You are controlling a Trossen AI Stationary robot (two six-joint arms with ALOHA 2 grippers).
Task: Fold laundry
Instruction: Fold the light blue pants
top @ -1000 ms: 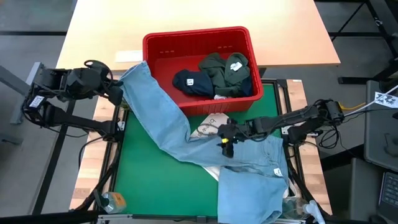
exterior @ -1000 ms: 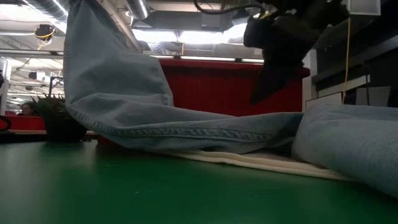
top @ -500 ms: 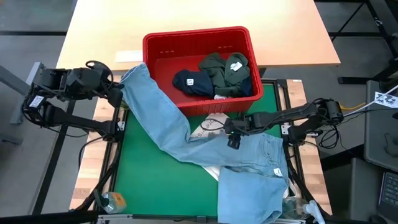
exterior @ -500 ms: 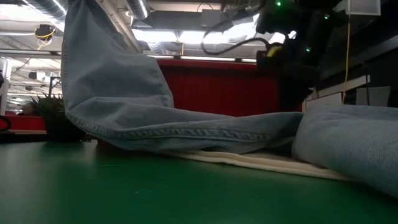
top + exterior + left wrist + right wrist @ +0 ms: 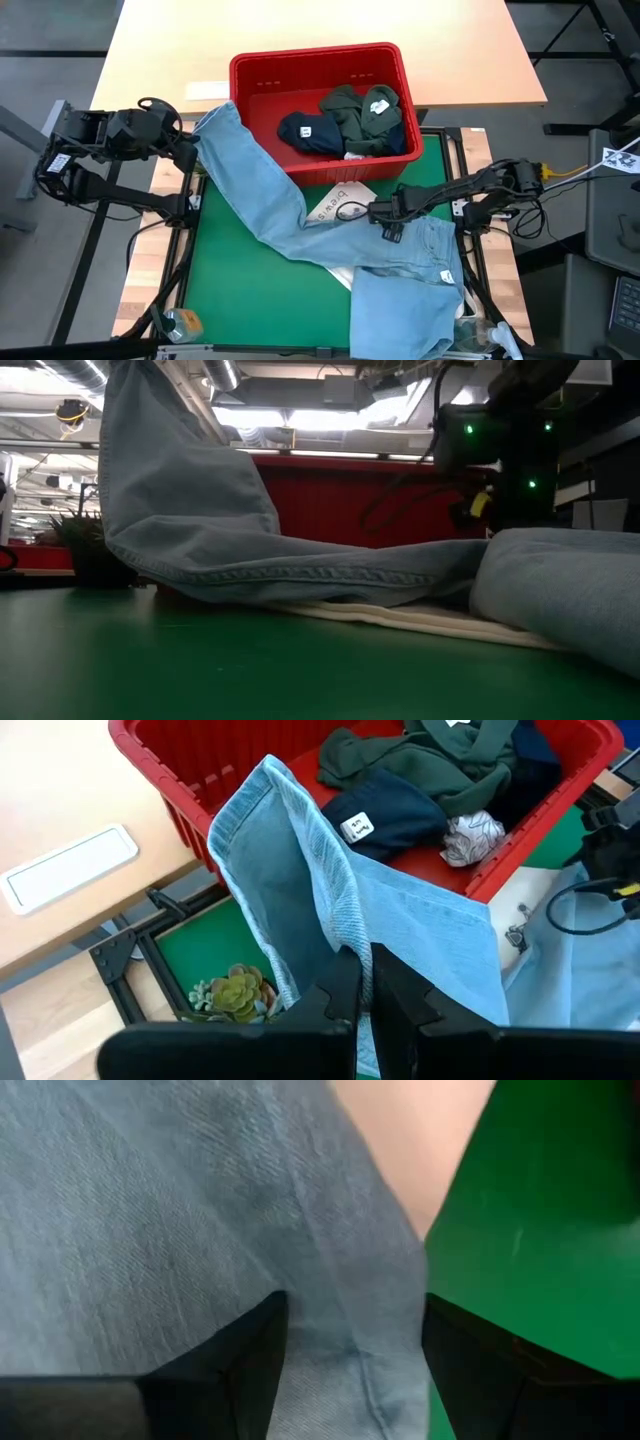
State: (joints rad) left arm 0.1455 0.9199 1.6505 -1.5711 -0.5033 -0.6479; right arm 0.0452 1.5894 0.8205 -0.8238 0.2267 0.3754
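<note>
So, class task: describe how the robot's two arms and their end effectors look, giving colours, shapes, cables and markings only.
Both arms are dark, nearly black, built of slim jointed links. The left end effector has two flat black fingers. The right arm carries looping black cables, a yellow cable near its base, and small green lights in the low view. The right end effector has broad black fingers.

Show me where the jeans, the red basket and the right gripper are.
jeans [image 5: 255, 190]: high view, middle of the stretched leg.
red basket [image 5: 300, 62]: high view, bare far wall.
right gripper [image 5: 388, 232]: high view, between its fingertips, over the denim.

High view straight down; low view table-level, close — both share jeans [image 5: 270, 200], red basket [image 5: 380, 500].
</note>
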